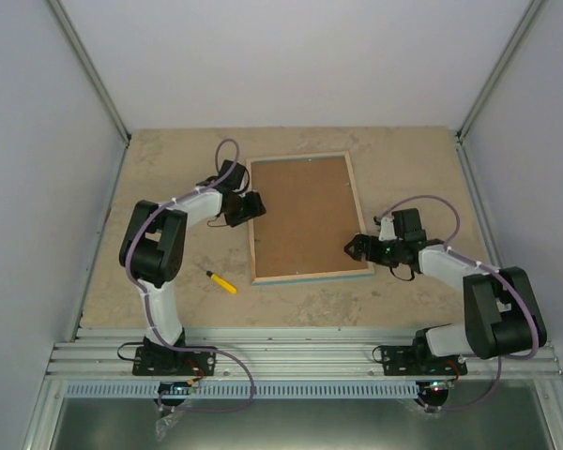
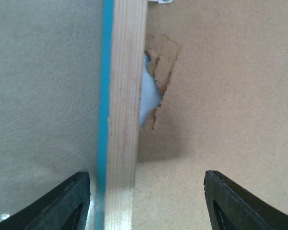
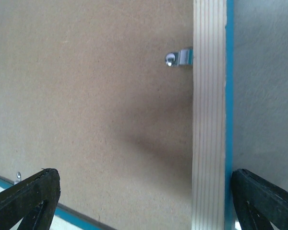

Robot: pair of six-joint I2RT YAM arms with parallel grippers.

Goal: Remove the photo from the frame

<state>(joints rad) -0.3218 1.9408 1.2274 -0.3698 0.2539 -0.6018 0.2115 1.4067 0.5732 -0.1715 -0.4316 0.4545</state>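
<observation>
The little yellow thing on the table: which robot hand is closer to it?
Left. The left gripper is over the left edge of the frame, just beyond the yellow tool. The right gripper is over its right edge, the whole frame between.

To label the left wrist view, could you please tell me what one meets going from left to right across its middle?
Bare table → frame, turquoise edge first, then pale wooden back → torn gap showing something pale blue-white → brown backing board.

Beige speckled table (image 1: pixel 403 159), frame (image 1: pixel 310 276) lying face-down, brown backing board (image 1: pixel 305 216) up, small yellow tool (image 1: pixel 221 282) nearby
</observation>
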